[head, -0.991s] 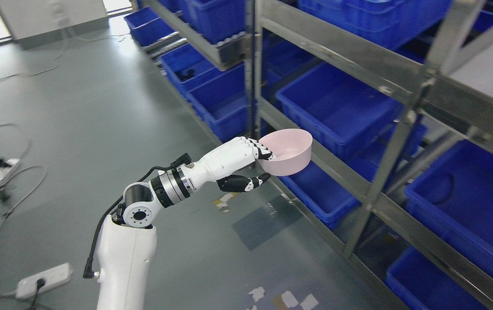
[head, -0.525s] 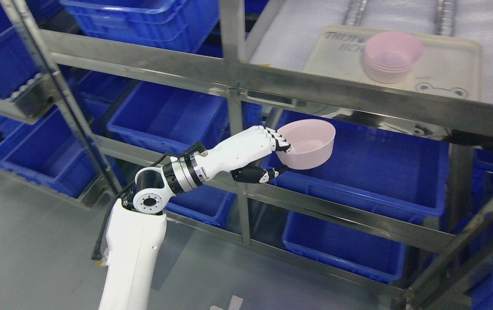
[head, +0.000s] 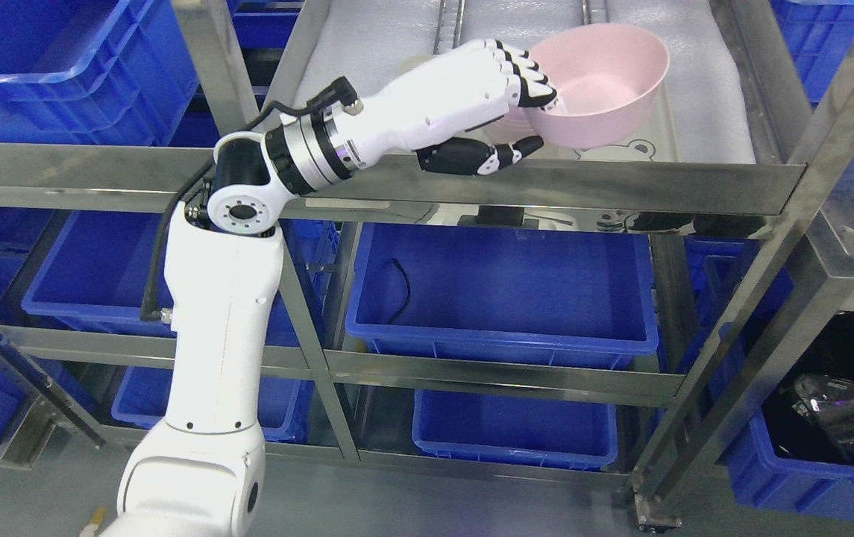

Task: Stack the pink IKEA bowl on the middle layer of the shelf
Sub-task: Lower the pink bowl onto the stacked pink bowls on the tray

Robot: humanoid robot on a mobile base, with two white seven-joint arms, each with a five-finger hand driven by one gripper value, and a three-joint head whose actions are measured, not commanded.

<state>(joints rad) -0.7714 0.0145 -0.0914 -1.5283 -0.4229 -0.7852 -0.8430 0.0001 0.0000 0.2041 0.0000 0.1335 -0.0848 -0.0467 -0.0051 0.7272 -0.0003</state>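
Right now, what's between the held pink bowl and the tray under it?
Head view: the pink bowl in the left hand hangs above the tray; beneath it peeks the edge of other pink bowls, mostly hidden.

Left hand (head: 497,93) raised, fingers (head: 527,74) clamped shut.

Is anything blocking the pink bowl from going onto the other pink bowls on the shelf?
Nothing visible blocks it. The left robot hand holds the pink bowl above the shelf's front rail, over the tray. The stack is mostly hidden behind it.
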